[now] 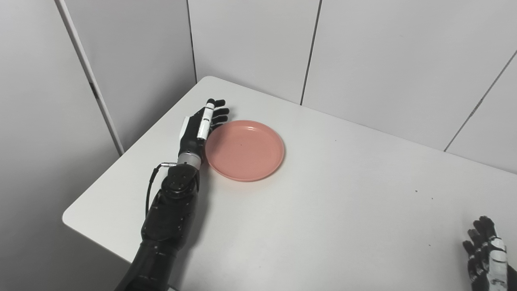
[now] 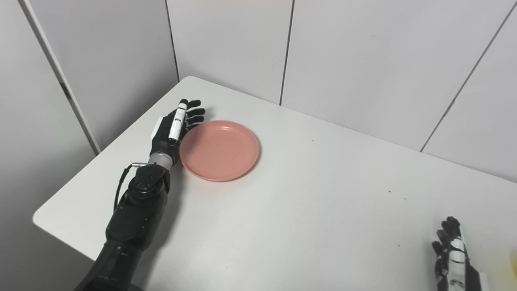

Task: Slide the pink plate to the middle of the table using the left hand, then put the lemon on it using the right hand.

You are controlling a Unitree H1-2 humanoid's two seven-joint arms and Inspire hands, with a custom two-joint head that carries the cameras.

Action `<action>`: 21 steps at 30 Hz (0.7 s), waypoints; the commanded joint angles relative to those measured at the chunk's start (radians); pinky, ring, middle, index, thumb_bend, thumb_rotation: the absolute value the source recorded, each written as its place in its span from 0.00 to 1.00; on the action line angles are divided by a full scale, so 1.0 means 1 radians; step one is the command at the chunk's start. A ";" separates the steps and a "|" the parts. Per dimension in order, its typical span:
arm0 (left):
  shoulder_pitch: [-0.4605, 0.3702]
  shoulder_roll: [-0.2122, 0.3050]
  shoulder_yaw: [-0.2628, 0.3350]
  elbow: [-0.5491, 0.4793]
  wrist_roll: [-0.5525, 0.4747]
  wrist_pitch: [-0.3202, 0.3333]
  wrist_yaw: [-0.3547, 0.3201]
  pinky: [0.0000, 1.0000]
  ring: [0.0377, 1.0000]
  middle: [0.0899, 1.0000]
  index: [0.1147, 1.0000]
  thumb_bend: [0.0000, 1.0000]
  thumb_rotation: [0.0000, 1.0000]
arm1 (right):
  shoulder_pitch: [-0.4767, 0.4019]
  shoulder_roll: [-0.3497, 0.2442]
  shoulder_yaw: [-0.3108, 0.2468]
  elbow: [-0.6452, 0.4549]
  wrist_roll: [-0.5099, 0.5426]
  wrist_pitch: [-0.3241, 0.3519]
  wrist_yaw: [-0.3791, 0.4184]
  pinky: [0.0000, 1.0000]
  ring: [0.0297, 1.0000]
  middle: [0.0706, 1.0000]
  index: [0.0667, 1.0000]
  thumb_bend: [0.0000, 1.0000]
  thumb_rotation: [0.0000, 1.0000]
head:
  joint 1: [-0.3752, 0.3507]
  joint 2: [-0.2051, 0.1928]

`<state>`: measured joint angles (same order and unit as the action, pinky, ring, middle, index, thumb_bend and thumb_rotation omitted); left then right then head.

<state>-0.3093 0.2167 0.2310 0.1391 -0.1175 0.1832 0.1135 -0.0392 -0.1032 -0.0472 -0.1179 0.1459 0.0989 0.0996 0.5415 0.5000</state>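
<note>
A round pink plate [image 1: 244, 149] lies flat on the white table [image 1: 323, 210], toward its far left corner. My left hand [image 1: 200, 127] stands edge-on against the plate's left rim, fingers straight and apart, holding nothing. At the bottom right corner my right hand [image 2: 454, 254] rests with fingers spread, also holding nothing. A sliver of yellow, the lemon [image 2: 514, 264], shows at the right edge of the right eye view, just right of that hand. The plate holds nothing.
Grey wall panels [image 1: 250, 44] close in behind the table and on its left. The table's left edge [image 1: 129, 149] runs close to my left forearm. A cable loops off the left wrist [image 1: 155, 173].
</note>
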 commanded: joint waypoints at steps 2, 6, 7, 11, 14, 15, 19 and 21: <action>-0.022 0.011 -0.012 -0.034 0.008 -0.015 -0.021 0.77 0.76 0.73 0.71 0.33 1.00 | -0.010 -0.007 -0.009 -0.048 0.003 0.008 -0.003 1.00 0.99 0.97 0.95 0.31 1.00 | 0.000 0.006; -0.022 0.013 -0.035 -0.015 0.031 -0.049 -0.030 0.76 0.76 0.73 0.70 0.32 1.00 | -0.013 -0.007 -0.006 -0.046 0.000 -0.006 0.001 1.00 0.99 0.97 0.96 0.30 1.00 | -0.008 0.011; -0.022 0.016 -0.039 -0.015 0.036 -0.050 -0.032 0.76 0.76 0.74 0.70 0.32 1.00 | -0.013 -0.005 -0.006 -0.045 0.000 -0.007 0.000 1.00 0.99 0.97 0.96 0.30 1.00 | -0.011 0.014; -0.022 0.012 -0.039 -0.025 0.028 -0.021 -0.035 0.78 0.78 0.74 0.71 0.33 1.00 | -0.013 0.000 -0.006 -0.054 -0.002 0.005 -0.006 1.00 0.99 0.97 0.96 0.31 1.00 | -0.024 0.023; -0.019 0.015 -0.046 -0.034 0.029 -0.015 -0.043 0.77 0.78 0.75 0.71 0.32 1.00 | -0.012 0.003 -0.003 -0.060 -0.004 0.008 -0.008 1.00 1.00 0.98 0.96 0.32 1.00 | -0.044 0.035; -0.019 0.016 -0.050 -0.037 0.033 -0.009 -0.046 0.78 0.78 0.75 0.72 0.32 1.00 | -0.012 0.004 -0.003 -0.062 -0.004 0.009 -0.009 1.00 1.00 0.98 0.97 0.33 1.00 | -0.052 0.040; -0.023 0.015 -0.053 -0.048 0.025 0.018 -0.053 0.80 0.80 0.76 0.73 0.33 1.00 | -0.013 0.009 0.000 -0.071 -0.006 0.015 -0.010 1.00 1.00 0.99 0.98 0.33 1.00 | -0.085 0.060; -0.022 0.015 -0.053 -0.056 0.024 0.027 -0.058 0.80 0.80 0.77 0.74 0.33 1.00 | -0.013 0.012 0.001 -0.074 -0.009 0.014 -0.011 1.00 1.00 1.00 0.99 0.33 1.00 | -0.097 0.065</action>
<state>-0.3023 0.2175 0.1777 0.1160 -0.0956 0.2169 0.0633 -0.0359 -0.0925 -0.0438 -0.1516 0.1353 0.1178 0.0954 0.4571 0.5584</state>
